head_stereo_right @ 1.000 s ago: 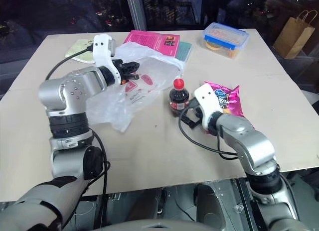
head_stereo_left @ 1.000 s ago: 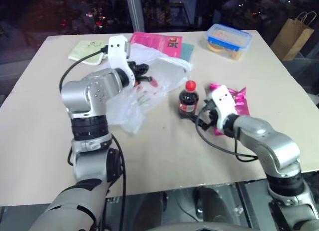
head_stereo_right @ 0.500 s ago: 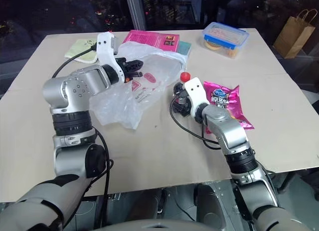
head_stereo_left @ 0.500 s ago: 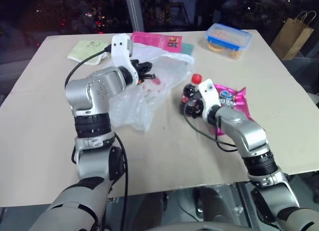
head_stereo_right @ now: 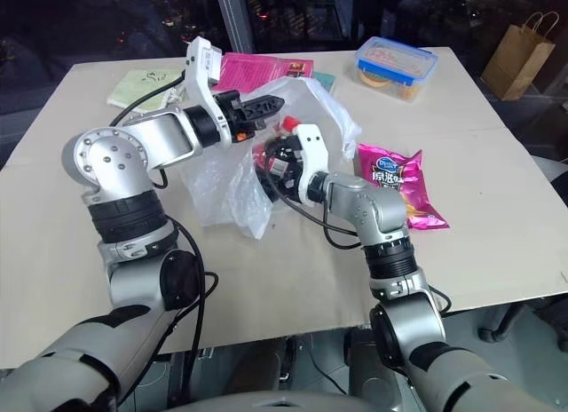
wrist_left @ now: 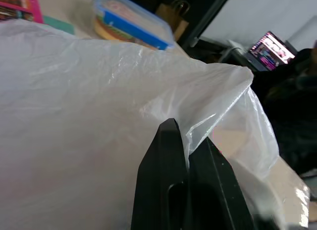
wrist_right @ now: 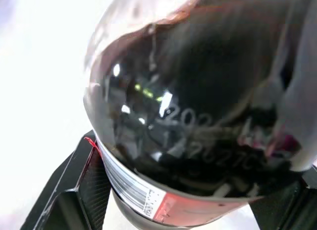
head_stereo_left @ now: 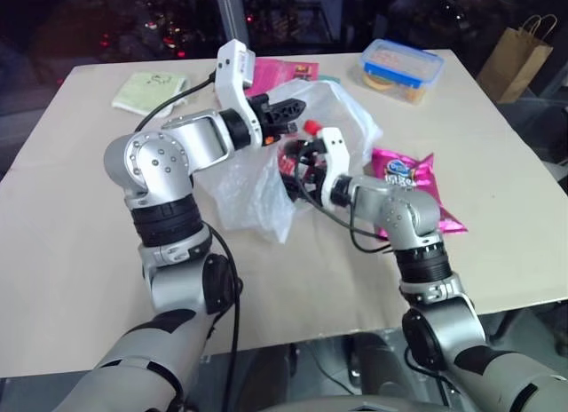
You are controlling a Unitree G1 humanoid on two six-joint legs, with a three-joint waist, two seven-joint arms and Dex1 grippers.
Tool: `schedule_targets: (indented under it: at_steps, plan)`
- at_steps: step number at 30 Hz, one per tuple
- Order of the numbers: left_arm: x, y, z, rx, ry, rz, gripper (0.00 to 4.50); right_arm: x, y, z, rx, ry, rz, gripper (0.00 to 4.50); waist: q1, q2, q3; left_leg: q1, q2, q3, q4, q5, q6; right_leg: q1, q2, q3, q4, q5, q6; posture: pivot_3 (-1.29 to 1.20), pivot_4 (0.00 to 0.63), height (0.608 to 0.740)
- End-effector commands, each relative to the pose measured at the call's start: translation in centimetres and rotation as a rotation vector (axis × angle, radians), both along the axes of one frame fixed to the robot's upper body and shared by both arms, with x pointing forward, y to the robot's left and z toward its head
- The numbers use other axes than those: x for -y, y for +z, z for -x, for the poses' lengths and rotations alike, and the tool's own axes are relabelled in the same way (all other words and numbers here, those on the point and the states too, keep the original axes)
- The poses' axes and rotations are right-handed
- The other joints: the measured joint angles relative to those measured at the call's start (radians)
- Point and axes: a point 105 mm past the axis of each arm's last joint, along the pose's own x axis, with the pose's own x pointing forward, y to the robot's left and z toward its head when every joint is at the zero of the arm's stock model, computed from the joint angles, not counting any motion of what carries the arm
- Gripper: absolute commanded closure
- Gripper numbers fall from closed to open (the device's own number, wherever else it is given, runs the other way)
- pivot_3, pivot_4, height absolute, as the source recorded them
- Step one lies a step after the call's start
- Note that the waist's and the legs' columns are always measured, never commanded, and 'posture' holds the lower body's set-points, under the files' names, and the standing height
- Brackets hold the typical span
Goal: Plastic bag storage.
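The plastic bag (head_stereo_left: 253, 194) is thin, white and crinkly, with red print. My left gripper (head_stereo_left: 293, 107) is shut on its upper edge (wrist_left: 218, 91) and holds that edge up above the table (head_stereo_left: 80, 217), while the rest hangs down onto it. My right gripper (head_stereo_right: 275, 168) is shut on a small dark cola bottle (wrist_right: 198, 116) with a red cap (head_stereo_left: 311, 126). The bottle is tilted, cap up, right below the left gripper. Its lower end sits against the bag's mouth, partly behind the film. I cannot tell how far in it is.
A pink chip packet (head_stereo_left: 408, 177) lies just right of my right arm. A blue-lidded food box (head_stereo_left: 404, 67), a pink book (head_stereo_left: 280, 72) and a pale green cloth (head_stereo_left: 149, 91) lie along the far edge. A brown paper bag (head_stereo_left: 513, 52) stands beyond the table's right corner.
My right gripper closed on the bottle, then carried it left and tilted it up against the bag. My left gripper lifted the bag's edge and swung it right, over the bottle.
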Motion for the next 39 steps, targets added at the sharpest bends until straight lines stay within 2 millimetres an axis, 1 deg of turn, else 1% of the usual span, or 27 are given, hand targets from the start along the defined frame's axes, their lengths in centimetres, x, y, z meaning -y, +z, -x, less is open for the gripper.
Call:
schedule_targets:
  at_steps: [1,4,6,9,11,12,13,14,16,18,20,21,22,24,25,26,28,30,32,34,36,39]
  plan:
    - [0.7,0.3,1.1,0.028,-0.041,-0.007,4.5,-1.0,2.5,-0.7,-0.006,0.023,-0.121,1.45,-0.004,0.0,0.0,0.0,0.0,0.0,0.0,0.0,0.0,0.0,0.0,0.0,0.0,0.0,0.0,0.0,0.15,0.74]
    - [1.1,-0.7,1.6,0.004,-0.056,-0.028,4.5,-1.4,2.4,-2.2,-0.063,-0.008,-0.163,1.45,-0.007,0.0,0.0,0.001,0.001,0.001,-0.002,0.0,0.0,-0.001,0.001,0.001,0.0,0.0,0.0,0.0,0.15,0.74]
    - [1.1,-1.4,1.8,-0.006,-0.054,-0.039,4.5,-2.2,2.0,-3.6,-0.102,-0.046,-0.163,1.45,-0.008,0.0,0.0,0.001,0.001,0.001,-0.003,0.0,-0.001,-0.001,0.002,0.001,0.001,0.0,0.0,0.0,0.15,0.74]
    - [1.3,-1.9,1.9,0.0,-0.043,-0.053,4.5,-3.9,0.6,-5.1,-0.106,-0.124,-0.087,1.45,-0.009,0.0,0.0,0.001,0.001,0.003,-0.003,0.0,-0.001,-0.003,0.001,0.003,0.001,0.0,-0.001,0.0,0.15,0.74]
    - [1.3,-1.9,1.8,0.016,-0.022,-0.061,4.5,-4.1,-0.7,-5.7,-0.059,-0.162,0.009,1.45,-0.013,0.0,0.0,0.001,0.001,0.004,-0.004,0.001,-0.002,-0.003,0.001,0.004,0.0,0.0,-0.001,0.0,0.15,0.74]
    - [1.2,-1.7,1.6,0.025,-0.007,-0.054,4.5,-4.3,-1.0,-5.7,-0.045,-0.151,0.016,0.95,-0.012,0.0,0.0,0.001,0.001,0.006,-0.005,0.001,-0.002,-0.003,0.001,0.004,-0.001,0.0,-0.001,0.0,0.15,0.74]
    - [1.0,-1.3,1.3,0.039,0.018,-0.046,4.5,-4.2,-1.0,-5.7,-0.018,-0.137,0.026,0.34,-0.011,0.0,0.0,0.001,0.001,0.006,-0.005,0.001,-0.003,-0.003,0.001,0.004,-0.001,0.0,-0.001,0.0,0.15,0.74]
    - [0.7,-0.9,0.9,0.05,0.045,-0.029,4.5,-4.0,-0.6,-5.6,0.031,-0.112,0.041,0.04,-0.01,0.0,0.0,0.001,0.001,0.006,-0.005,0.001,-0.004,-0.003,0.001,0.004,-0.001,0.0,-0.001,0.0,0.15,0.74]
    - [0.0,-0.4,0.1,0.065,0.092,-0.008,4.5,-3.0,0.6,-5.5,0.114,-0.084,0.031,0.04,-0.008,0.0,0.0,0.0,0.001,0.006,-0.005,0.001,-0.004,-0.003,0.001,0.005,-0.002,0.0,-0.001,0.0,0.15,0.74]
    - [-0.5,-0.1,-0.4,0.077,0.122,-0.003,4.5,-1.5,1.6,-5.1,0.163,-0.073,0.015,0.04,-0.001,0.0,0.0,-0.001,0.001,0.005,-0.005,0.001,-0.004,-0.004,0.001,0.004,-0.002,0.0,-0.001,0.0,0.15,0.74]
    - [-0.9,0.1,-1.0,0.083,0.152,0.006,4.5,0.3,2.1,-4.1,0.214,-0.075,0.041,0.04,0.002,0.001,0.0,-0.004,0.001,0.003,-0.004,0.001,-0.004,-0.006,0.0,0.002,-0.002,0.0,-0.001,0.0,0.15,0.74]
    - [-1.0,0.2,-1.3,0.086,0.157,0.012,4.5,1.1,2.4,-3.5,0.204,-0.088,0.021,0.04,0.002,0.001,-0.001,-0.008,0.001,0.001,-0.003,0.001,-0.004,-0.009,0.0,0.002,-0.001,0.0,-0.001,0.0,0.15,0.74]
    - [-1.1,0.3,-1.5,0.09,0.161,0.018,4.5,2.1,2.5,-2.9,0.205,-0.108,0.018,0.04,0.002,0.001,-0.001,-0.014,0.001,0.0,0.001,0.002,-0.005,-0.014,-0.001,0.001,0.001,0.0,-0.001,0.0,0.15,0.74]
    - [-1.2,0.5,-2.0,0.095,0.165,0.031,4.5,3.2,2.5,-2.0,0.192,-0.131,0.02,0.04,0.0,0.002,-0.001,-0.016,0.001,0.0,0.002,0.002,-0.005,-0.016,-0.001,0.001,0.002,0.001,-0.001,0.0,0.15,0.74]
    - [-1.2,0.5,-2.2,0.095,0.165,0.039,4.5,3.5,2.4,-2.0,0.182,-0.153,0.029,0.04,-0.004,0.002,-0.001,-0.016,0.0,0.0,0.002,0.002,-0.005,-0.016,-0.002,0.001,0.002,0.001,-0.001,0.0,0.15,0.74]
    - [-1.1,0.7,-2.4,0.097,0.162,0.052,4.5,3.8,1.9,-2.4,0.155,-0.189,0.043,0.04,-0.009,0.002,-0.001,-0.015,0.0,0.001,0.002,0.002,-0.005,-0.016,-0.001,0.002,0.002,0.001,-0.001,0.0,0.15,0.74]
    - [-1.0,0.8,-2.6,0.098,0.154,0.066,4.5,4.0,1.3,-3.1,0.116,-0.238,0.053,0.04,-0.013,0.002,-0.001,-0.012,0.0,0.004,0.001,0.002,-0.004,-0.016,0.001,0.004,0.005,0.001,-0.001,0.0,0.15,0.74]
    - [-0.3,1.0,-2.6,0.102,0.128,0.074,4.5,2.6,0.7,-4.3,0.054,-0.229,0.006,0.04,-0.018,0.002,-0.001,-0.01,0.001,0.007,0.001,0.001,-0.003,-0.016,0.002,0.004,0.008,0.001,-0.001,0.0,0.15,0.74]
    - [0.0,1.1,-2.7,0.107,0.116,0.079,4.5,1.7,0.3,-5.0,0.026,-0.226,-0.012,0.04,-0.022,0.002,-0.001,-0.009,0.002,0.009,0.002,0.001,-0.003,-0.016,0.003,0.004,0.01,0.003,-0.004,0.0,0.15,0.74]
    - [0.0,1.3,-2.6,0.114,0.118,0.085,4.5,1.0,-0.2,-6.2,0.029,-0.266,0.034,0.04,-0.025,0.002,-0.001,-0.009,0.002,0.009,0.002,0.002,-0.004,-0.016,0.003,0.004,0.011,0.003,-0.005,0.0,0.15,0.74]
    - [-1.2,1.6,-2.9,0.127,0.169,0.083,4.5,0.5,0.2,-6.5,0.079,-0.267,0.062,0.04,-0.026,0.002,-0.001,-0.009,0.002,0.01,0.003,0.002,-0.004,-0.016,0.003,0.004,0.012,0.003,-0.005,0.0,0.15,0.74]
    - [-2.4,1.8,-3.3,0.15,0.224,0.067,4.5,1.2,0.9,-6.4,0.101,-0.271,0.027,0.04,-0.019,0.002,-0.001,-0.011,0.001,0.008,0.004,0.002,-0.005,-0.016,0.003,0.003,0.012,0.003,-0.005,0.0,0.15,0.74]
